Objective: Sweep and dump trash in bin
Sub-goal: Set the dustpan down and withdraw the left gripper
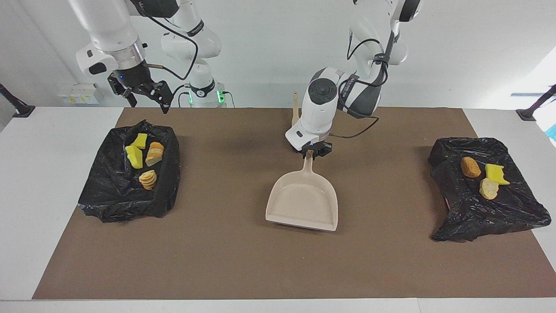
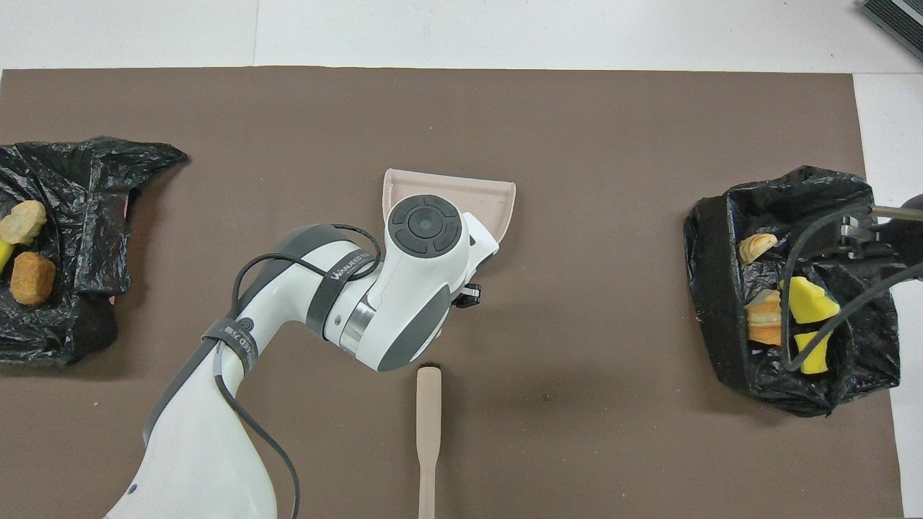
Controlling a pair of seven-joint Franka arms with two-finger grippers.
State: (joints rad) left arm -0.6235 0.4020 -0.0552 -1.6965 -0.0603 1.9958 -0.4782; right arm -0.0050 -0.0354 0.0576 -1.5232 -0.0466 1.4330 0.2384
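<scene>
Both bins (image 1: 130, 174) hold a few pieces; left gripper (image 1: 313, 151) pinches dustpan (image 1: 304, 200) handle, might drag it lifting; right gripper (image 1: 143, 93) spread.

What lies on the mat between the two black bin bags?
The beige dustpan, its handle at the left gripper, and a brush handle nearer the robots; otherwise bare mat, in both views.

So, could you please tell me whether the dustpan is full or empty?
Empty: the dustpan shows only its bare beige floor, with no trash in it.
</scene>
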